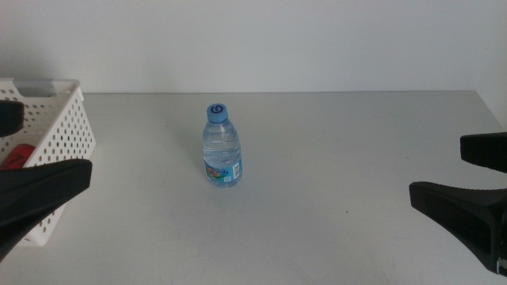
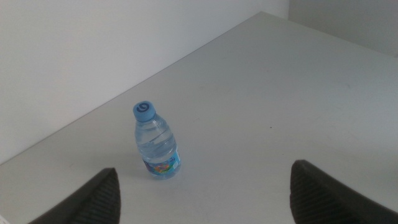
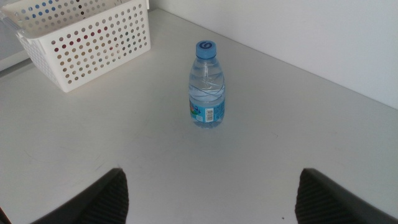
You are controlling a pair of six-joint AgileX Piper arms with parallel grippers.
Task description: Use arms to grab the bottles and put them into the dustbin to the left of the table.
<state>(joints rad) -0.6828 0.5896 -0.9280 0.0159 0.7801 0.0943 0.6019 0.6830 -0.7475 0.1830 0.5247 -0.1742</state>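
Centrally in the middle view, a clear water bottle (image 1: 223,146) is seen upright on the table (image 1: 333,158), well apart from the dustbin (image 1: 63,127) at the left edge, where something red (image 1: 17,155) is glimpsed inside. Seen from the left wrist, the left gripper (image 2: 205,190) is spread wide, nothing held. From the right wrist, the right gripper (image 3: 211,196) is likewise parted wide, empty.

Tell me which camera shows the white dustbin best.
The right wrist view: the dustbin shows two perforated walls and its rim unobstructed. In the middle view the left gripper covers part of it at the picture's left edge. The left wrist view misses it, showing only the water bottle.
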